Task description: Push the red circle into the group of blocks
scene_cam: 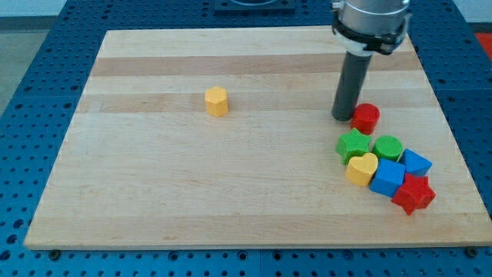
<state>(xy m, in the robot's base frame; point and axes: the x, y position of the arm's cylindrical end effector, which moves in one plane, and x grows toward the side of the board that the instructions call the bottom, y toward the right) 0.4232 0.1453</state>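
The red circle [366, 117] lies on the wooden board at the view's right, a little above the group of blocks. My tip [343, 117] stands right beside the red circle's left edge, touching or nearly touching it. The group sits below: a green star [354, 145], a green circle [387, 146], a yellow heart [361, 169], a blue cube [387, 178], a second blue block [416, 162] and a red star [413, 194], packed together. A small gap separates the red circle from the two green blocks.
A yellow hexagon [217, 101] stands alone left of the board's centre. The board's right edge [453, 146] runs close to the group. A blue perforated table surrounds the board.
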